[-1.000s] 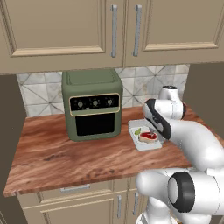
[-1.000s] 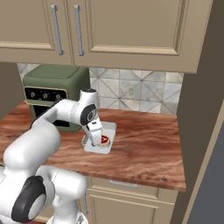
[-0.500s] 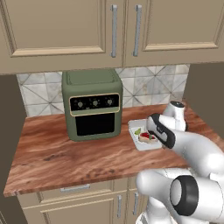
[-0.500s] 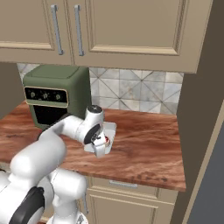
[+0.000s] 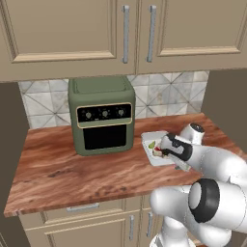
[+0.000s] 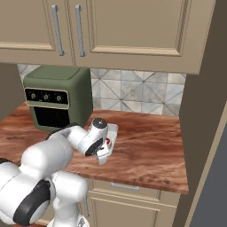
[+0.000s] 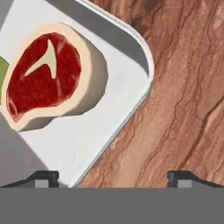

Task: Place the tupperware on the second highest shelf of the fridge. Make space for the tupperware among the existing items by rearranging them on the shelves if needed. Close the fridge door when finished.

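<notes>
Beige wall cabinets [image 5: 120,34] with long bar handles hang over a tiled backsplash [image 5: 169,91], and beneath them runs a reddish-brown wooden countertop [image 5: 72,173] on beige base cabinets [image 5: 82,226]. A green countertop oven [image 5: 101,116] stands at the back of the counter, just left of the tupperware in the left base view.

The tupperware [image 5: 157,149] lies flat on the counter to the right of the oven, its near right part hidden by the robot's hand. In the hand view its rounded corner and pale rim [image 7: 144,65] sit against the wood grain, with the red raw steak [image 7: 48,78] inside and a sliver of the green piece [image 7: 2,72] at the left edge.

The gripper [image 7: 113,178] is low over the container's near edge, its fingertips [image 7: 43,178] spread wide: one tip lies over the tupperware's floor, the other over bare wood, so the rim runs between them. It grasps nothing.
</notes>
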{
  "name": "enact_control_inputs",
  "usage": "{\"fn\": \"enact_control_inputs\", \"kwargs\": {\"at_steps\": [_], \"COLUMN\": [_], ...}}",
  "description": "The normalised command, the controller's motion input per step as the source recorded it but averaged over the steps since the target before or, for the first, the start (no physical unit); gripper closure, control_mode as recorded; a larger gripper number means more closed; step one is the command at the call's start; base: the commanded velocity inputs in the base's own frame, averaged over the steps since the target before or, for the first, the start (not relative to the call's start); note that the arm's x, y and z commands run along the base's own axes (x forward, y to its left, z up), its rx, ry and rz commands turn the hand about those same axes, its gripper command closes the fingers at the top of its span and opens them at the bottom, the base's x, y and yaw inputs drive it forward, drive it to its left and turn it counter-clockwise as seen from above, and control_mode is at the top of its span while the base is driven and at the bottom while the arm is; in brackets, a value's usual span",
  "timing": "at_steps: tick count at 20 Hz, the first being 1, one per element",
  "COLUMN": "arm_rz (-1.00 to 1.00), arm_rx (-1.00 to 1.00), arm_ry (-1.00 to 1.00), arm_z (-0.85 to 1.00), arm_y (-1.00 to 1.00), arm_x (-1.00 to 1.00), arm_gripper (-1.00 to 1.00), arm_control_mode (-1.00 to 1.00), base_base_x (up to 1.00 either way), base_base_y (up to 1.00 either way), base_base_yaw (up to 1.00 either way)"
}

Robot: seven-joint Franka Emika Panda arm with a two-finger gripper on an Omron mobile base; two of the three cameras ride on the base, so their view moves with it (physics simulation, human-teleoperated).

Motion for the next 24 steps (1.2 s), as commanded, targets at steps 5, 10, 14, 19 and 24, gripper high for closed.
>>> {"fn": "enact_control_inputs", "kwargs": {"at_steps": [5, 10, 14, 19, 24], "arm_rz": [0.0, 0.0, 0.0, 0.0, 0.0], "arm_rx": [0.09, 0.06, 0.0, 0.0, 0.0], "arm_ry": [0.0, 0.0, 0.0, 0.0, 0.05], "arm_z": [-0.03, -0.19, -0.39, -0.16, 0.23], "arm_y": [-0.06, 0.0, 0.0, 0.0, -0.02], "arm_x": [0.42, 0.39, 0.32, 0.05, -0.27], "arm_gripper": [-1.0, -1.0, 1.0, 1.0, 1.0], "arm_control_mode": [-1.0, -1.0, -1.0, -1.0, -1.0], "base_base_x": [0.0, 0.0, 0.0, 0.0, 0.0], "base_base_y": [0.0, 0.0, 0.0, 0.0, 0.0], "base_base_yaw": [0.0, 0.0, 0.0, 0.0, 0.0]}}
